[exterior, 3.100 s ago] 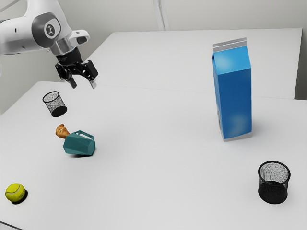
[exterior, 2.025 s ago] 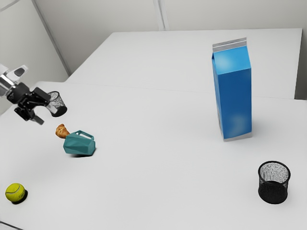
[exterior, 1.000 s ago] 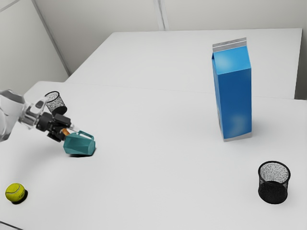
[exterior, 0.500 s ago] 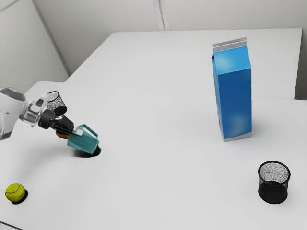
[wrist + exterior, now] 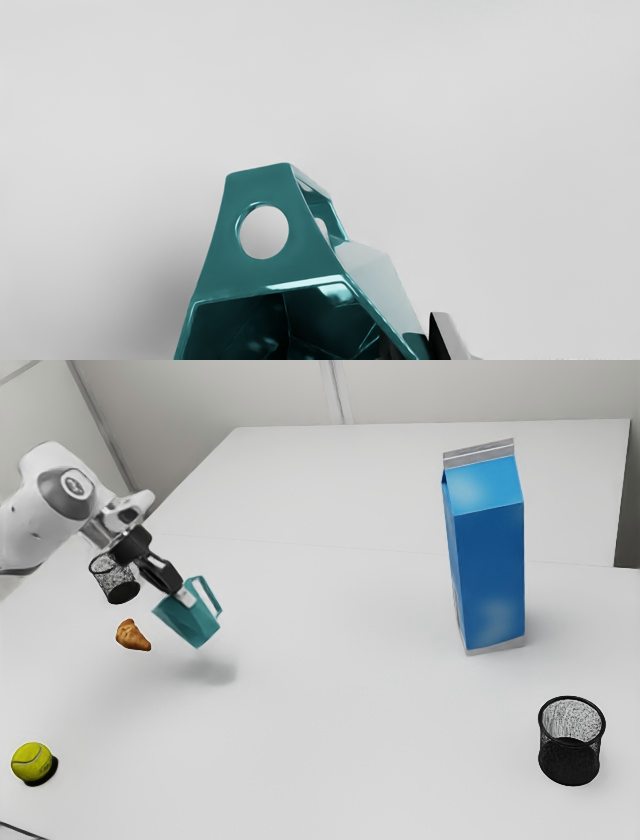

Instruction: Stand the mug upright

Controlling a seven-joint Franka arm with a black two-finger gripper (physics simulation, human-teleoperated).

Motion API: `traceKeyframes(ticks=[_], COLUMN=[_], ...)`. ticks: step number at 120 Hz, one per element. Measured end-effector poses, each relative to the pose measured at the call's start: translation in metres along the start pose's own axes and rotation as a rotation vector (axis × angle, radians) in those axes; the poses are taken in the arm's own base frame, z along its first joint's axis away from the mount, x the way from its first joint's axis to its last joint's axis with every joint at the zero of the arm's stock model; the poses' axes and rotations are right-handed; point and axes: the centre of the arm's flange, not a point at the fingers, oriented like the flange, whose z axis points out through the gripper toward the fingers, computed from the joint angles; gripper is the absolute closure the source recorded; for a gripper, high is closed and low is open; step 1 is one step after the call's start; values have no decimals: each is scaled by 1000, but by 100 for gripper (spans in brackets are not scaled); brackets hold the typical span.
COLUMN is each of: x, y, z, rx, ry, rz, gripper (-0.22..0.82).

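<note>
Black two-finger hand clamped on the wall of a faceted teal mug, mug tilted in the air above the white table, mouth toward the hand, croissant lower down near the hand, upright blue carton well apart from it.

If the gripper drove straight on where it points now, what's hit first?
Probably the tabletop: the gripper slants down toward the exterior view's right. The mug it holds would likely touch first. Depth is unclear.
</note>
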Motion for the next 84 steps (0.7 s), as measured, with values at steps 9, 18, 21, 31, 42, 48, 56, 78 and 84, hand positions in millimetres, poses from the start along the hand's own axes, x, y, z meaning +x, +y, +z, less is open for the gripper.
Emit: traceKeyframes(ticks=[9, 18, 21, 31, 42, 48, 56, 78, 84], x=[12, 24, 28, 40, 50, 54, 53, 48, 47], y=[14, 28, 32, 46, 58, 62, 61, 53, 51], z=[1, 1, 2, 8, 16, 22, 33, 59, 70], rx=[87, 170, 195, 266, 328, 350, 369, 453, 463], ry=[-50, -84, -94, -114, -121, -118, -112, -95, -91], rz=[11, 20, 21, 21, 12, 0, -29, -86, -100], gripper=[78, 78, 78, 78, 78, 78, 78, 78, 78])
